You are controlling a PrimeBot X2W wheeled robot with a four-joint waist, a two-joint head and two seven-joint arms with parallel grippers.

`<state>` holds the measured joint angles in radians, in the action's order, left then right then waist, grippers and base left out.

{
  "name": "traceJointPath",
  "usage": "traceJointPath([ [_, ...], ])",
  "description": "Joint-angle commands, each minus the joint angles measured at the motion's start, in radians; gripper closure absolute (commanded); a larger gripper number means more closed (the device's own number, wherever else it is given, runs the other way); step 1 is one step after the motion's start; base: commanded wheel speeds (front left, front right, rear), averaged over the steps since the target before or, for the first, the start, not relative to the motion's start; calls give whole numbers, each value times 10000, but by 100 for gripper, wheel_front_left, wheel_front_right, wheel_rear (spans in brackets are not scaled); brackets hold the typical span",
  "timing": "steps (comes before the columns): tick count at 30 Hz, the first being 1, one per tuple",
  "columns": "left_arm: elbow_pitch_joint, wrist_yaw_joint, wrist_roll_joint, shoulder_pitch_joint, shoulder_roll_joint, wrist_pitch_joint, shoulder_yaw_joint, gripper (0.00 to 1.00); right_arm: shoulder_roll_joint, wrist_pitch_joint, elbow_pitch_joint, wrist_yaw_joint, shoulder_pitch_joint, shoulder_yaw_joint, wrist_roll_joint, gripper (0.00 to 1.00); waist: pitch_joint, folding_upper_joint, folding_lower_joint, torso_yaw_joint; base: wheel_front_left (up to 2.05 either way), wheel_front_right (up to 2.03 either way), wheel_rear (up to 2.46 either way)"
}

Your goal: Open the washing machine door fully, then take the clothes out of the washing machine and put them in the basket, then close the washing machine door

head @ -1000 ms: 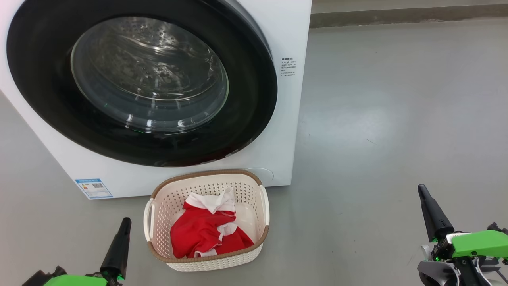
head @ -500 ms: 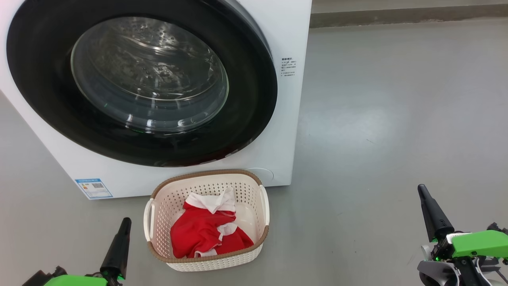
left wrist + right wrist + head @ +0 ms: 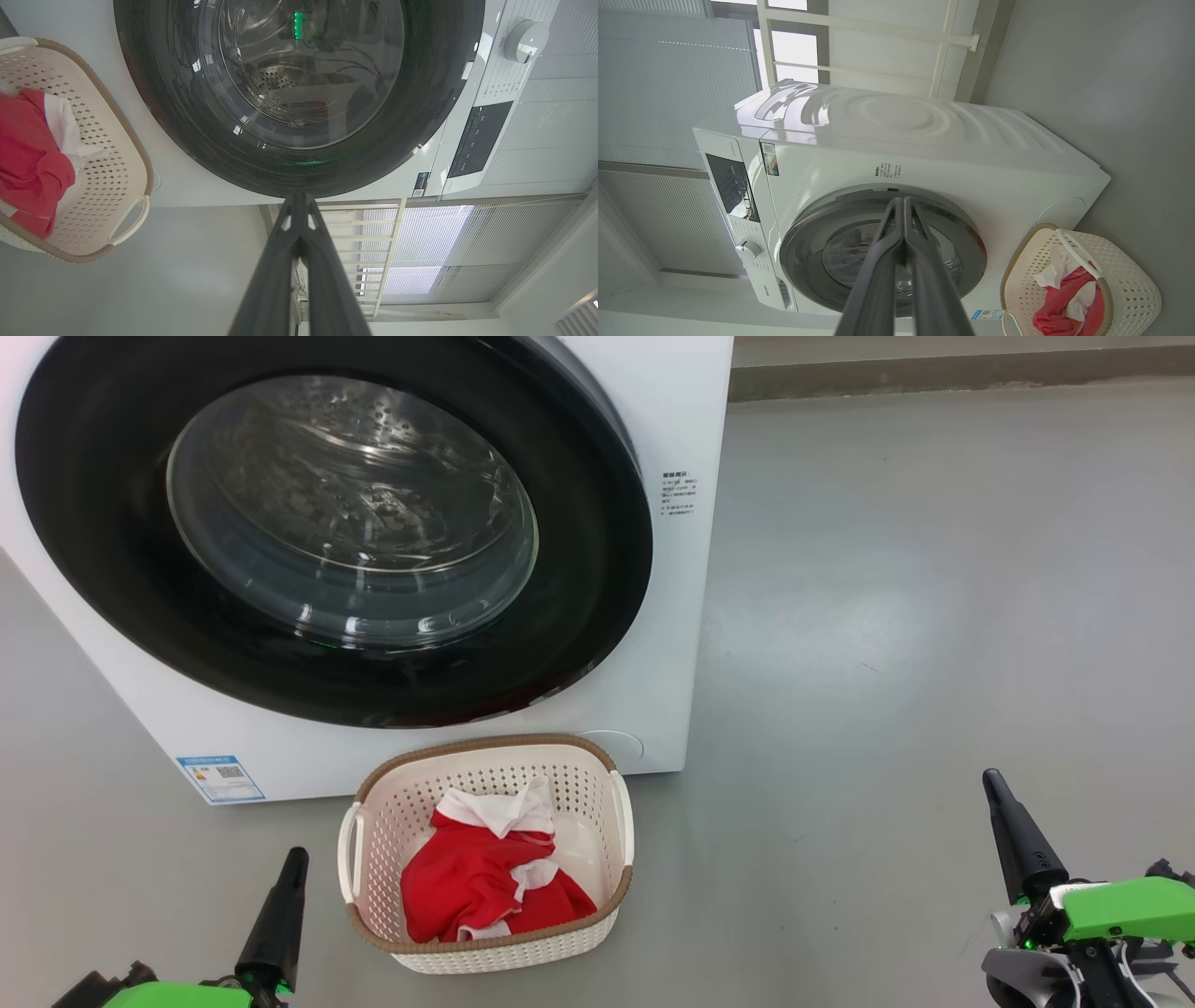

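Observation:
The white washing machine (image 3: 686,420) stands at the upper left, and its black-rimmed door (image 3: 112,551) lies shut against its front. In front of it on the floor sits the cream basket (image 3: 611,910) with the red and white clothes (image 3: 476,882) inside. My left gripper (image 3: 297,852) is shut and empty, low to the left of the basket. Well to the basket's right, my right gripper (image 3: 991,777) is shut and empty too. The left wrist view shows the door (image 3: 434,98), the basket (image 3: 135,161) and the shut left gripper (image 3: 299,198). The right wrist view shows the machine (image 3: 924,140) and the shut right gripper (image 3: 903,200).
Grey floor (image 3: 915,616) stretches to the right of the machine, ending at a dark skirting strip (image 3: 934,373) along the far wall. A blue label (image 3: 220,778) sits on the machine's lower front. The control panel and dial (image 3: 525,35) lie beside the door.

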<state>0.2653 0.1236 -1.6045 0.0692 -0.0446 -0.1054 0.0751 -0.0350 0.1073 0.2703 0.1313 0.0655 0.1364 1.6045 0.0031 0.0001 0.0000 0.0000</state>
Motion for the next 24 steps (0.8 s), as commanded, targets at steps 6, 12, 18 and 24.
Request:
traceJointPath([
  [6, -201, 71, -63, 386, -83, -57, 360, 100, -152, 59, -255, -6, 424, -227, 42, 100, 0, -1, 0, 0, 0, 0, 0],
  [12, -201, 71, -61, 387, -81, -59, 363, 100, -152, 59, -255, -6, 424, -227, 42, 100, 0, -1, 0, 0, 0, 0, 0],
  [18, -201, 71, -58, 387, -78, -62, 366, 100, -152, 59, -255, -6, 424, -227, 42, 100, 0, -1, 0, 0, 0, 0, 0],
  [24, -201, 71, -55, 387, -76, -64, 370, 100, -152, 59, -255, -6, 424, -227, 42, 100, 0, -1, 0, 0, 0, 0, 0],
])
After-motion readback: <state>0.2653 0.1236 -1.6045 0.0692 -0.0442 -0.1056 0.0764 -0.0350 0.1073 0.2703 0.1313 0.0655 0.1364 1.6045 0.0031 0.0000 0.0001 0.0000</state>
